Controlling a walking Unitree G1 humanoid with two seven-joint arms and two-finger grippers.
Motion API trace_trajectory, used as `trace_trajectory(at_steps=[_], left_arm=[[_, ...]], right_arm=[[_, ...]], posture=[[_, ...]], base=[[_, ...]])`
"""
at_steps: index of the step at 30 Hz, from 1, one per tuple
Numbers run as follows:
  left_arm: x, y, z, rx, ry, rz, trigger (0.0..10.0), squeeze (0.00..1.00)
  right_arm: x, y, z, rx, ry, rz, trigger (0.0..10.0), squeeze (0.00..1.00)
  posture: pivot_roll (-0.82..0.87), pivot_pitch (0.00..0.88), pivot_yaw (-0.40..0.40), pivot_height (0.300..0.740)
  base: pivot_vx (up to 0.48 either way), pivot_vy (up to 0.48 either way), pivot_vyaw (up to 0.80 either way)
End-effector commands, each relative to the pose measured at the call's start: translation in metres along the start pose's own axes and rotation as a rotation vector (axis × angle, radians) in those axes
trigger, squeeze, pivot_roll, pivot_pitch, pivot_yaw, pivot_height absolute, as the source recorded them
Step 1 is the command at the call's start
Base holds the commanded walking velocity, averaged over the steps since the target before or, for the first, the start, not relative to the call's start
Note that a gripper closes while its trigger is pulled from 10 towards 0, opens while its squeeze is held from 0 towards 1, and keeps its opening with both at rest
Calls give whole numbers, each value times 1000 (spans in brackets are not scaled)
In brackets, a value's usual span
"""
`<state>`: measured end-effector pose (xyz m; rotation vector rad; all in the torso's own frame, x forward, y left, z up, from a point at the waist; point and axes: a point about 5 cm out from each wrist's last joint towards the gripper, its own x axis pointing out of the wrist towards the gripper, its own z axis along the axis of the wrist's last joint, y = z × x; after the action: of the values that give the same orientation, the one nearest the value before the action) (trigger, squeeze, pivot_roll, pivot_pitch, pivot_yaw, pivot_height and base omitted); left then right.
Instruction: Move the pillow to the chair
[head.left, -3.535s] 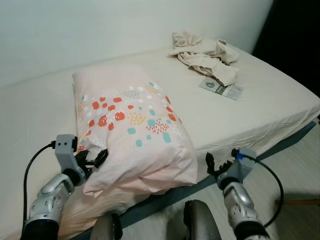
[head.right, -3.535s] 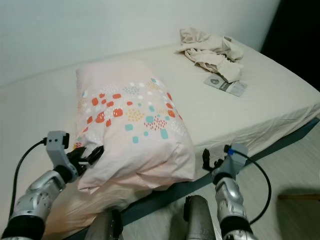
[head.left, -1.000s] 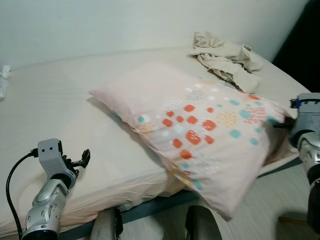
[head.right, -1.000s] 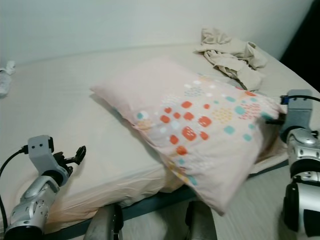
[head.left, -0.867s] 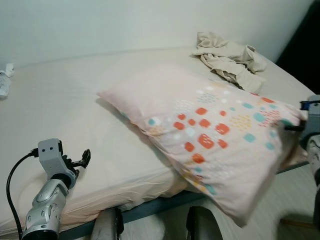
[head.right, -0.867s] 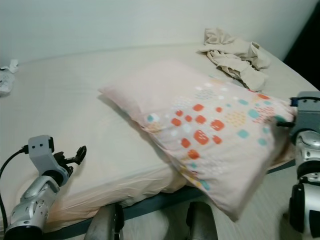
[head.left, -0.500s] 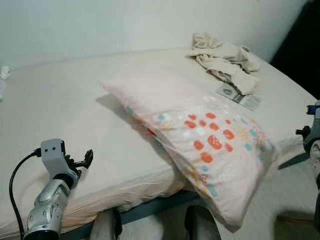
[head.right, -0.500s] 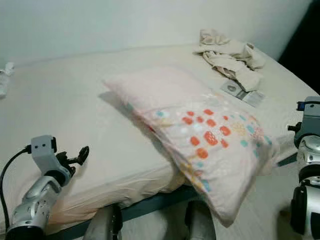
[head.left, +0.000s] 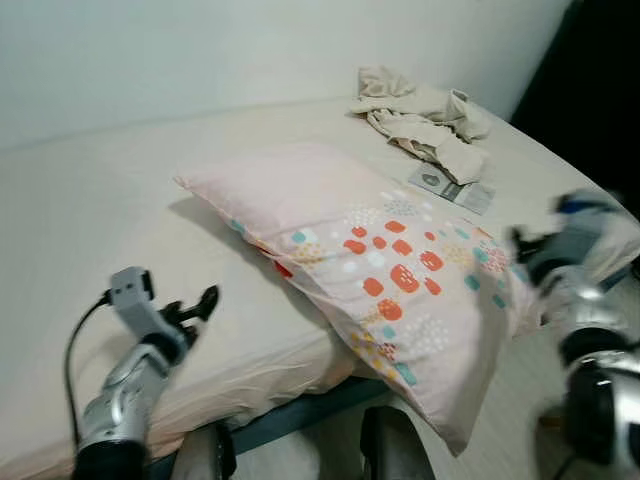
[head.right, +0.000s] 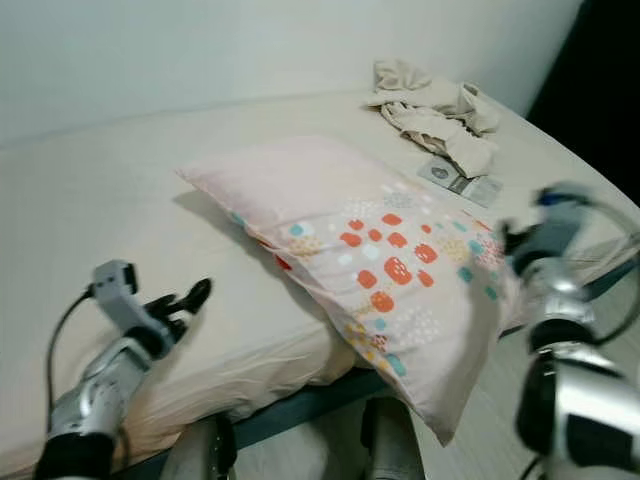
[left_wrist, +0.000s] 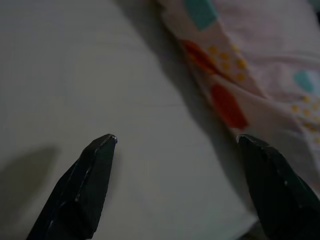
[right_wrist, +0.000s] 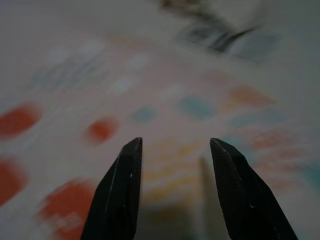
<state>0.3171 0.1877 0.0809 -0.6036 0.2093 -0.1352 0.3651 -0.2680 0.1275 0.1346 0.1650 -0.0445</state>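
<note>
Pillow hangs over the bed's edge, both grippers empty

The pink pillow with red and teal spots lies slantwise in the middle of the frame, its lower corner drooping past the edge of the bed. The left gripper, lower left, hovers over the sheet with fingers spread wide, holding nothing. The right gripper, blurred at the right edge, points at the pillow's spotted end, fingers parted and empty. Crumpled clothes sit upper right.
</note>
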Motion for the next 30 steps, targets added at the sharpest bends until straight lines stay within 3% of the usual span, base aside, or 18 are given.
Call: trace_trajectory(at_steps=[1,2,3,5,10,13,16,19,21,22,23,30], left_arm=[[6,-3,-13,-45,56,15,10000,0],[23,-18,-18,-117,75,11,10000,1000],[23,-18,-18,-117,75,11,10000,1000],[38,-34,-13,-189,69,-15,10000,1000],[54,-56,-4,-258,49,-67,10000,1000],[58,-63,-1,-272,44,-83,10000,1000],[69,-86,0,-356,36,-121,10000,1000],[72,-94,-4,-351,50,-135,10000,1000],[74,-106,-14,-276,73,-126,10000,1000],[75,-110,-19,-236,79,-116,10000,349],[75,-115,-22,-204,79,-105,10000,0],[77,-122,-29,-156,92,-46,10000,0]], right_arm=[[-1,11,-13,-13,25,63,10000,0],[-4,34,-39,-19,58,122,10000,0],[-4,34,-39,-19,58,122,10000,0],[-10,55,-56,13,53,200,10000,0],[-20,71,-66,87,7,272,10000,0],[-25,73,-66,108,-24,283,10000,0],[-45,70,-71,125,-75,281,10000,0],[-50,66,-74,121,-76,262,10000,0],[-57,61,-77,116,-76,236,10000,0],[-59,61,-76,118,-82,233,10000,0],[-61,62,-74,121,-89,236,10000,0],[-65,65,-69,131,-104,258,10000,0]], posture=[[-41,158,-43,590],[-45,167,-32,590],[-45,167,-32,590],[-61,185,-16,590],[-78,207,13,590],[-90,217,26,590],[-107,240,55,590],[-111,250,63,590],[-117,258,71,590],[-127,266,78,590],[-136,276,82,590],[-132,278,78,590]], base=[[0,0,0],[0,0,0],[0,0,0],[0,0,0],[0,0,0],[0,0,0],[0,0,0],[0,0,0],[0,0,0],[0,0,0],[0,0,0],[0,0,0]])
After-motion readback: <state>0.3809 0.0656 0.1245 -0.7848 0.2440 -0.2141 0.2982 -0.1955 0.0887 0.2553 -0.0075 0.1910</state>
